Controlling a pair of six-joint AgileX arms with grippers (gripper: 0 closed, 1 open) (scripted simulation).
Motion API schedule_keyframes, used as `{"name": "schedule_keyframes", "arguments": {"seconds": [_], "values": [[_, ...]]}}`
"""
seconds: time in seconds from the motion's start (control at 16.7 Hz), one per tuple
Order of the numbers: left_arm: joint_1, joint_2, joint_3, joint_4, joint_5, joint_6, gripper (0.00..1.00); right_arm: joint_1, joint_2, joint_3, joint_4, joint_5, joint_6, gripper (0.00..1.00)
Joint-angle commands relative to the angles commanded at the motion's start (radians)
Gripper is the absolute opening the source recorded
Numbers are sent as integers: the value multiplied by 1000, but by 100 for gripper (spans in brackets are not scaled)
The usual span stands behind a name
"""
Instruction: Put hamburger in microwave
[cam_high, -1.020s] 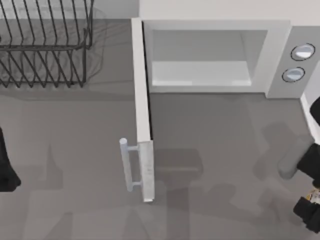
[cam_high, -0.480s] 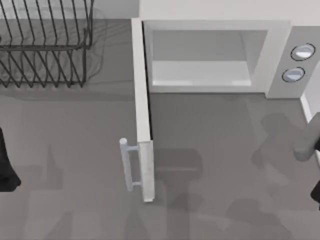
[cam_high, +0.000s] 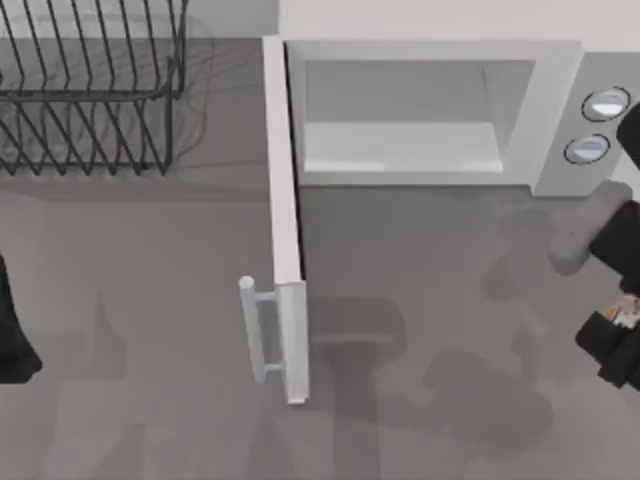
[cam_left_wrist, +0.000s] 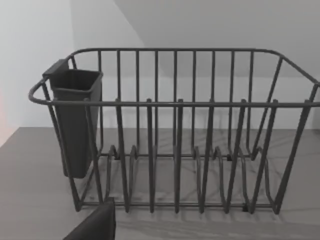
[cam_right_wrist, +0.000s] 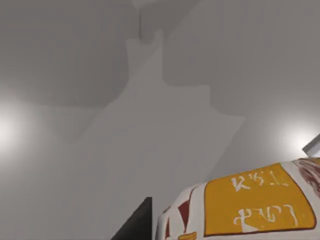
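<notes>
Right end effector (cam_high: 622, 330) grips the hamburger (cam_right_wrist: 245, 206) between its fingers.

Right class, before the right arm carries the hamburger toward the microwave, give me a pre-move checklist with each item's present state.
1. Microwave door swung open: ok.
2. Cavity free of items: ok.
3. Hamburger at the right pincer, at the table's right edge: ok.
4. Hold on the hamburger firm: cannot tell.
5. Table between pincer and cavity free of obstacles: ok.
6. Left arm parked at the left edge, facing the wire rack: ok.
</notes>
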Motion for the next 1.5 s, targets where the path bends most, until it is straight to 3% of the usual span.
{"name": "schedule_keyframes", "arguments": {"seconds": [0.24,0.96,1.2,1.5], "values": [[0,0,0,0,0,0,100,60,200,78,284,108,131,0],[0,0,0,0,0,0,100,237,779,284,1371,483,621,0],[0,0,0,0,0,0,100,263,852,325,1522,550,715,0],[0,0,0,0,0,0,100,259,854,325,1532,553,724,0]]}}
